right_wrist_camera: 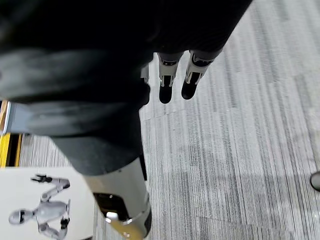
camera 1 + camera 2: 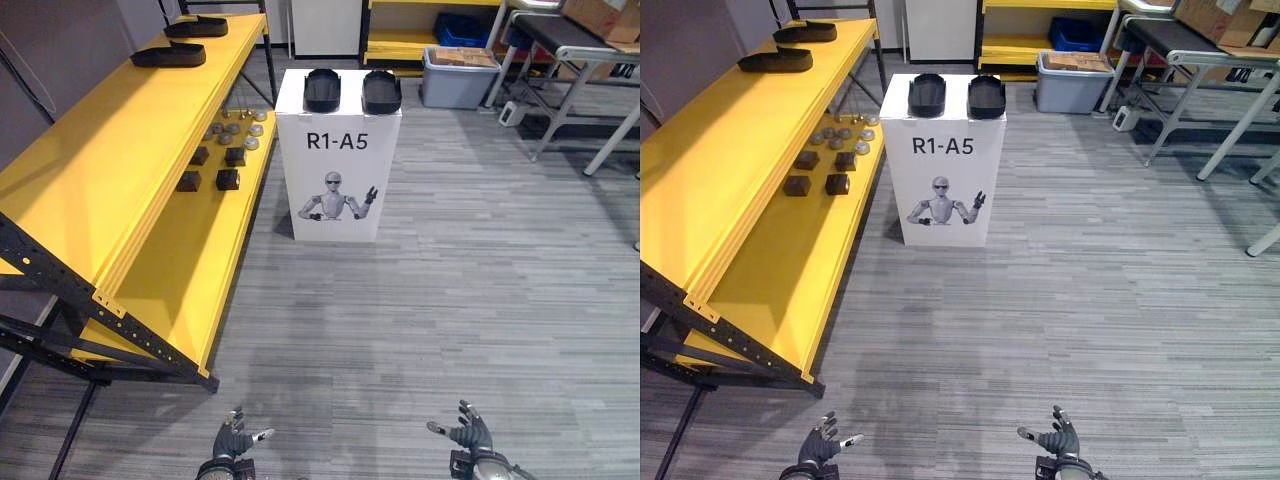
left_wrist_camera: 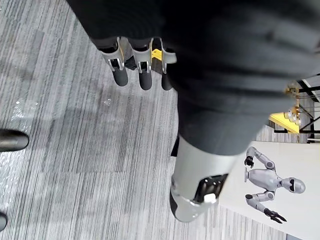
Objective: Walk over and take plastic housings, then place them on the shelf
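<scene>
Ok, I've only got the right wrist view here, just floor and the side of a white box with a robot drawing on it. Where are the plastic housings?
Observer: Two black housings sit side by side on top of that white box, straight ahead of the robot.
Operator: Anything on the shelf?
Observer: The yellow shelf stands to the robot's left. Two similar black pieces lie at the far end of its top level.
Operator: And the left hand, is it carrying something?
Observer: No. The left hand hangs low over the floor, fingers relaxed, holding nothing.
</scene>
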Robot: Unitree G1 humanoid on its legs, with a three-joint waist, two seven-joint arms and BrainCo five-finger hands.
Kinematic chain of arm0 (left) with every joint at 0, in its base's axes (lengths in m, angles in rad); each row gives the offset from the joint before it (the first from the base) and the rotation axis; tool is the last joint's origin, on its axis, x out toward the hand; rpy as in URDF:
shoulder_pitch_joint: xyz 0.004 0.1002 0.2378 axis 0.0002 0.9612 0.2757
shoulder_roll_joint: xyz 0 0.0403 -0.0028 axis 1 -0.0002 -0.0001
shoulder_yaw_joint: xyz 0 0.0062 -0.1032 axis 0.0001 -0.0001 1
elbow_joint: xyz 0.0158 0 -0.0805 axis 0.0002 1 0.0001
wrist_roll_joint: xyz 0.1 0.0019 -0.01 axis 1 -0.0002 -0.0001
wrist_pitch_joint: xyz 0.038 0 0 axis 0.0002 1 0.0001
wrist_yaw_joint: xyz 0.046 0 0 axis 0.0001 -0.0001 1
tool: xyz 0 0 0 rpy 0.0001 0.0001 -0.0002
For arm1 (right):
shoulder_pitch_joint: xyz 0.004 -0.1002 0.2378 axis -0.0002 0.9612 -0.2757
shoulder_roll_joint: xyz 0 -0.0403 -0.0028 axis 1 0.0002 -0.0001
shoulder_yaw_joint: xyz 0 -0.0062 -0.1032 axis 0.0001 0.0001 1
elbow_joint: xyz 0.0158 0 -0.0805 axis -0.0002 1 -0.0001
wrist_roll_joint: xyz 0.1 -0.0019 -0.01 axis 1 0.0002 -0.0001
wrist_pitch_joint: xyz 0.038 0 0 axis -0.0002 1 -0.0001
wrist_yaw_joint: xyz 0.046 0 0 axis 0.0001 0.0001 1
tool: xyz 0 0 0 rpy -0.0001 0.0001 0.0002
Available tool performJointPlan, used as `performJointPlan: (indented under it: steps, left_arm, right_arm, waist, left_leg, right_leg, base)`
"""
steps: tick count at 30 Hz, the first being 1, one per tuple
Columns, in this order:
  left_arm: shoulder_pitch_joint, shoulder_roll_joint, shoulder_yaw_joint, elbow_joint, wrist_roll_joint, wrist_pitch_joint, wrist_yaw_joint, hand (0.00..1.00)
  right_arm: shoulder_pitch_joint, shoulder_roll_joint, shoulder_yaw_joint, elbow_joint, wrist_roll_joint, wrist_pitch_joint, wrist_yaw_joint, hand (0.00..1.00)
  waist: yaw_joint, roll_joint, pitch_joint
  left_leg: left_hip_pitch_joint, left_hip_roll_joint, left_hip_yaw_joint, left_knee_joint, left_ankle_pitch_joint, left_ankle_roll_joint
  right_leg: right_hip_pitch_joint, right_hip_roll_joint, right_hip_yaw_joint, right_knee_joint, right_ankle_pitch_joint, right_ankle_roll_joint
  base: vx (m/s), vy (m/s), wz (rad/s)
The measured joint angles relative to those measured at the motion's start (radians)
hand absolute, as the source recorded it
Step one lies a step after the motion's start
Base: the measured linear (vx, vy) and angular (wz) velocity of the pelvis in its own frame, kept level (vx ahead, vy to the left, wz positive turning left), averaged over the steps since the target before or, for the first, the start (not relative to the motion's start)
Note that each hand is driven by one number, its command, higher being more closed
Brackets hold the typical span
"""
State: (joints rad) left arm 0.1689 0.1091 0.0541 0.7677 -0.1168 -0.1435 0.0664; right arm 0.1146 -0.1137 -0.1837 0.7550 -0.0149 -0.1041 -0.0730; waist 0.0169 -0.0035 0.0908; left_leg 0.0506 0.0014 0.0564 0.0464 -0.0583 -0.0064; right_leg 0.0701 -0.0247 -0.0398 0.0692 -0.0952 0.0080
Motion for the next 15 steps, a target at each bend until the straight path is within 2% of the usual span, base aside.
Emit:
performJointPlan:
  steps: [3,15]
  left_arm:
    - [0.006,-0.001,0.005,-0.011,0.003,0.000,0.002,0.00]
    - [0.025,-0.026,0.078,0.000,-0.001,0.000,0.011,0.00]
  right_arm:
    - [0.000,0.000,-0.001,-0.003,-0.008,0.000,0.002,0.00]
    - [0.000,0.000,-0.013,0.004,0.042,0.000,0.006,0.00]
  waist:
    - [-0.001,0.000,0.003]
    - [-0.002,0.005,0.012]
  left_leg:
    - [0.011,0.001,0.001,0.000,-0.008,-0.011]
    - [0.006,0.001,-0.001,0.003,-0.011,-0.013]
  right_leg:
    - [0.015,0.000,0.001,-0.010,0.000,0.000]
    - [0.009,-0.001,0.001,-0.009,-0.003,0.004]
  base:
    - [0.00,0.000,0.00]
    - [-0.08,0.008,0.00]
